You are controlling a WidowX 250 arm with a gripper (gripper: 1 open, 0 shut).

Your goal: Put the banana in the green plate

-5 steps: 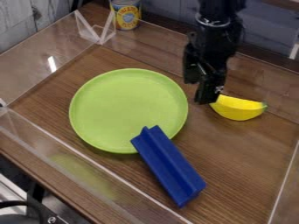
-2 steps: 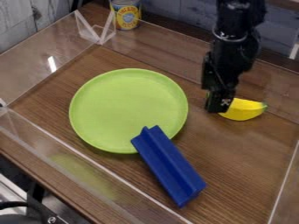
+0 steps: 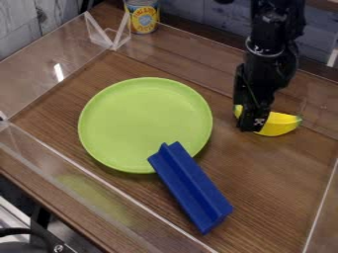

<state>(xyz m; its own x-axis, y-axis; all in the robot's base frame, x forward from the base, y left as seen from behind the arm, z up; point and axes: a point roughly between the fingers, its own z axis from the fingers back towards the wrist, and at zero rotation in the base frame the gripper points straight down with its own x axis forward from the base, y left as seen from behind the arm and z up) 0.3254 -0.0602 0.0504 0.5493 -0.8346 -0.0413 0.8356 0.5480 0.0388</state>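
Observation:
The banana (image 3: 280,124) is a small curved yellow toy lying on the wooden table to the right of the green plate (image 3: 142,122). My black gripper (image 3: 251,111) points straight down with its fingers open, low over the banana's left end and hiding part of it. Nothing is held between the fingers. The large round lime-green plate lies flat in the middle of the table with the blue block's far end over its front right rim.
A blue rectangular block (image 3: 189,185) lies diagonally at the plate's front right rim. A yellow-labelled can (image 3: 141,15) stands at the back. Clear plastic walls (image 3: 40,148) enclose the wooden work area.
The gripper has moved right and down, from beside the plate's right rim to just over the banana's left end. It stayed open. Banana, plate and block have not moved.

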